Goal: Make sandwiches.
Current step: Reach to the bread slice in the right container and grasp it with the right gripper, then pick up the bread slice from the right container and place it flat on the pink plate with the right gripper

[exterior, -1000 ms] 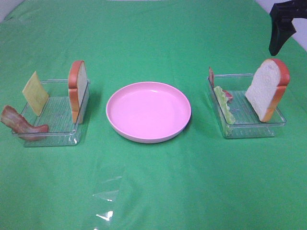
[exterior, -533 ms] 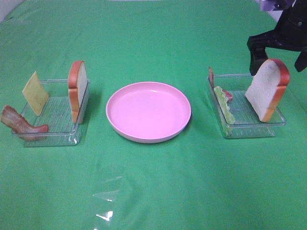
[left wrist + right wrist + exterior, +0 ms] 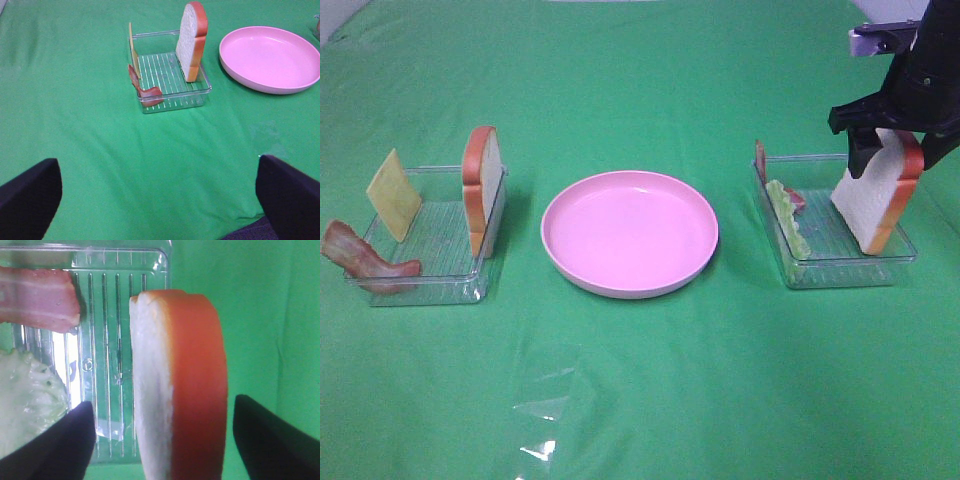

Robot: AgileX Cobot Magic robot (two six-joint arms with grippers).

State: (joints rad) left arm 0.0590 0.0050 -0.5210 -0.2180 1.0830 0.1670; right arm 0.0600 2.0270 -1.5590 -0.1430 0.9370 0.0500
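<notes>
Nearest of all, the left hand (image 3: 160, 196) hangs released over bare green cloth, its two dark fingertips (image 3: 30, 195) spread wide with nothing between them. The desk (image 3: 640, 400) is covered in that green cloth.

Taking the round pink plate (image 3: 629, 232) as the middle of the dial, it lies empty on the cloth. A clear plastic tray sits on either side of it, each apart from its rim.

The left tray (image 3: 440, 240) lies at 9 o'clock. At its 8 o'clock corner the left bacon strip (image 3: 365, 262) drapes over the rim. The pale yellow cheese square (image 3: 394, 195) leans tilted at the tray's 10 o'clock side. The left bread slice (image 3: 482, 190) stands on edge against the 3 o'clock wall, white face toward the plate.

The right tray (image 3: 825, 240) lies at 3 o'clock. Ruffled green lettuce (image 3: 788, 215) rests along its 9 o'clock wall. The right bacon strip (image 3: 761, 160) stands at the 11 o'clock corner. The right bread slice (image 3: 875, 200) leans at the 3 o'clock side.

Farthest back, the right hand (image 3: 893, 148) straddles the top of the right bread slice, one finger on each side. The wrist view shows a gap on both sides, narrower on the crust side, so the hand is not clenched on it.
</notes>
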